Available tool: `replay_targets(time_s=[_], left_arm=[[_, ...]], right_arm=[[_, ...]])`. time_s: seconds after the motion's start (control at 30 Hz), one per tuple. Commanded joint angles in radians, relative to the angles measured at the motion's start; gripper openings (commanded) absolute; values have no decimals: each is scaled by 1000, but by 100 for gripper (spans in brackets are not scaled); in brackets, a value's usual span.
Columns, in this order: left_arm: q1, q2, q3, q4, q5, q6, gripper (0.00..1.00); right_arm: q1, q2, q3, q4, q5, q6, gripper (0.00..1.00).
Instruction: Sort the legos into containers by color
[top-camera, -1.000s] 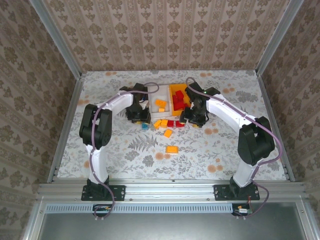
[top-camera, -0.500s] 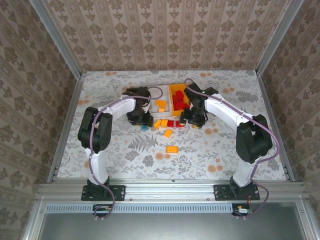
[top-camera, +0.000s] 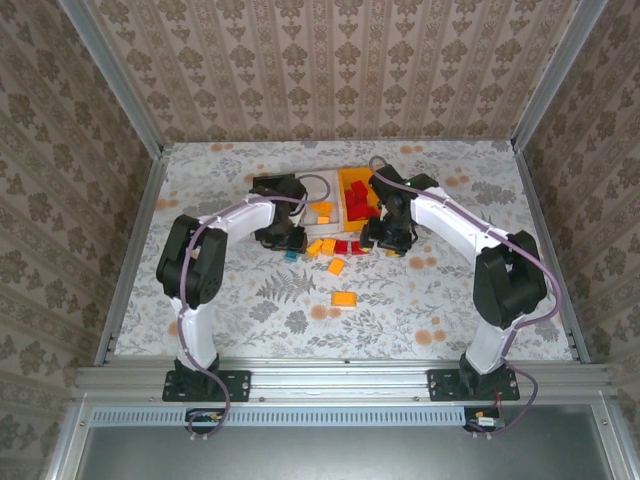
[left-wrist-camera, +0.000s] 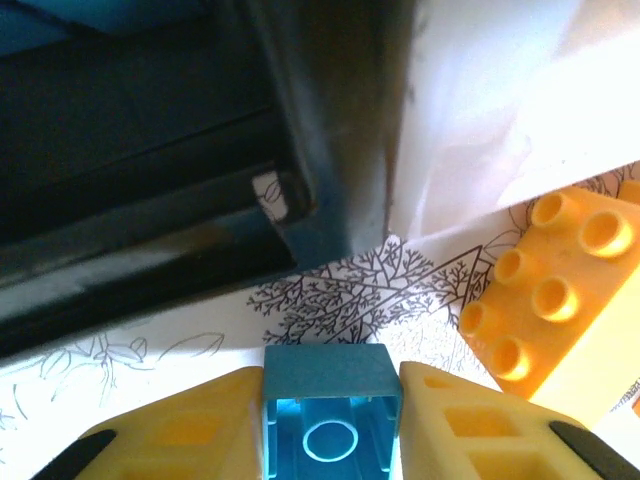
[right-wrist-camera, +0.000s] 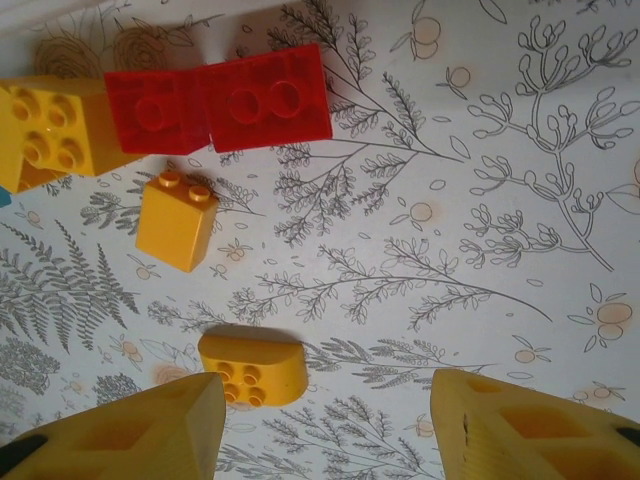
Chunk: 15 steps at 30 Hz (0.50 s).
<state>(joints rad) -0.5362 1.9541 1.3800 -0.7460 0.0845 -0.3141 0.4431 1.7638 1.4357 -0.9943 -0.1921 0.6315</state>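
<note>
Left wrist view is giving the clearest news: the left gripper (left-wrist-camera: 330, 432) is closing its yellow fingers (left-wrist-camera: 195, 425) against both sides of a blue brick (left-wrist-camera: 326, 385), which is sitting studs-down on the patterned table (left-wrist-camera: 340, 290). I cannot tell whether the brick is off the surface yet. Just beyond it, the dark wall of the black bin (left-wrist-camera: 150, 150) is looming, with the white bin (left-wrist-camera: 500, 100) beside it and a large orange brick (left-wrist-camera: 555, 290) lying to the right.

From above, the left gripper (top-camera: 285, 240) is sitting a little farther right than it was a second ago, and its jaws have narrowed onto the brick in that time. That looks to me like a pick still under way, so the blue brick is probably heading for the black bin.

The right gripper (top-camera: 388, 240) is holding much the same spot as before, at the near side of the orange-yellow bin (top-camera: 345, 180) where red bricks are already piled. Its fingers (right-wrist-camera: 130, 430) are standing wide apart with nothing between them, hovering over a small rounded orange brick (right-wrist-camera: 250, 368). A taller orange brick (right-wrist-camera: 178, 220) and two red bricks (right-wrist-camera: 265, 97) are lying farther out, so plenty of sorting is still waiting.
</note>
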Motion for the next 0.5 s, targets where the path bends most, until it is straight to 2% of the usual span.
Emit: replay_targets(time_s=[0.0,0.27,0.47], left_arm=[[-4,-19,-52,-63,-15,-11,33],[22,-121,-45,-129,-22,3,34],[74,-185,36,-180,-17,26,35]], right_arm=[[5,-43,-24,-5,0,8,57],[16,-55,-56,28,-7,29,57],[28,-59,-76,48,-7,45,57]])
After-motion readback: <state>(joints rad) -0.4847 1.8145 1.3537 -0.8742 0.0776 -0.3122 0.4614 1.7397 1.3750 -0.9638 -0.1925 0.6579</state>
